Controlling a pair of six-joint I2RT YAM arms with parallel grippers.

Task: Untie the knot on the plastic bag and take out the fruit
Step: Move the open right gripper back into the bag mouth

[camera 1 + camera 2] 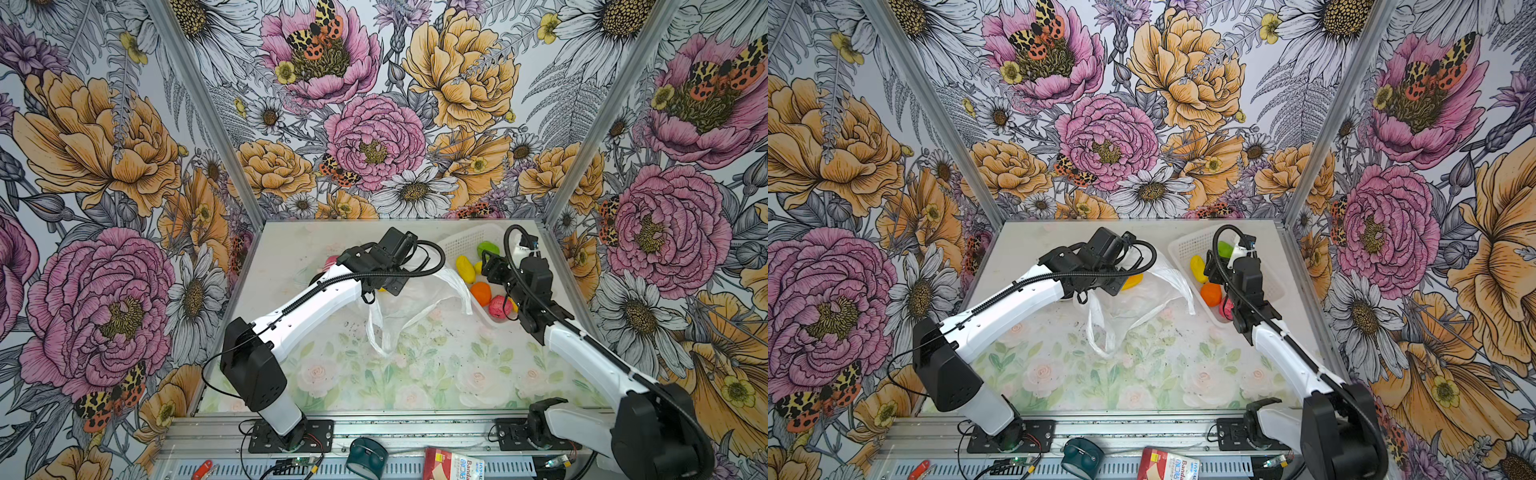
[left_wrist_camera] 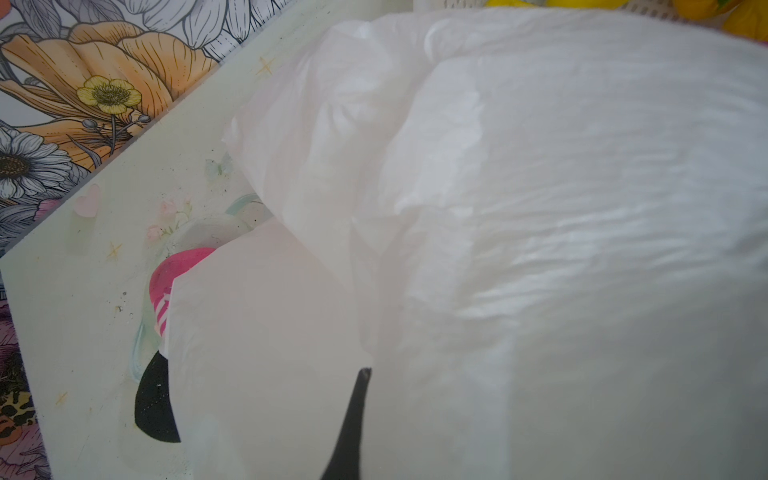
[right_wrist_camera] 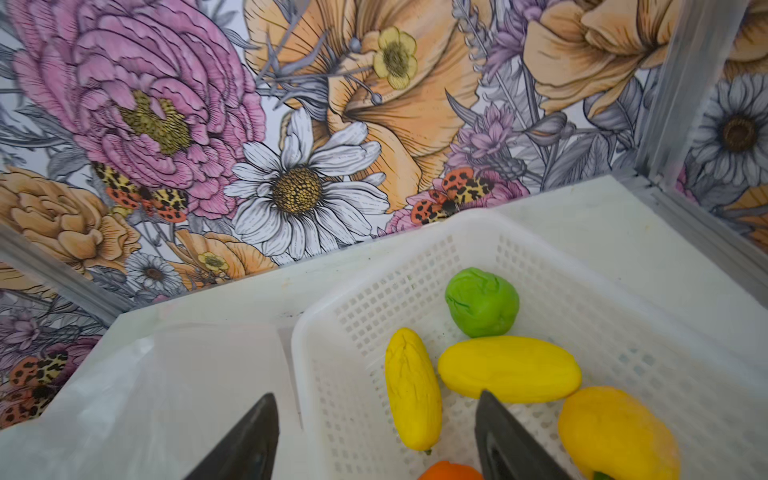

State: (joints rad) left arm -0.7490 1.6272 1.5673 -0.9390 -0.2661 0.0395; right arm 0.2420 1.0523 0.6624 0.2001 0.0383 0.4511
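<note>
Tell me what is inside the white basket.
In the basket: a green fruit, three yellow fruits, an orange fruit and a pink-red fruit. The right arm covers part of the basket in both top views, so anything beneath it is hidden.

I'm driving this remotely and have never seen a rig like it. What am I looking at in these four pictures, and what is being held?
Two robot arms work over a flower-printed table. Both top views look down on the whole scene; each wrist view rides on one arm. The left end effector is shut on the thin white plastic bag, holding part of it up. The right end effector is open and empty, well above the white basket, which holds green fruit, yellow fruit, orange fruit and pink-red fruit.
</note>
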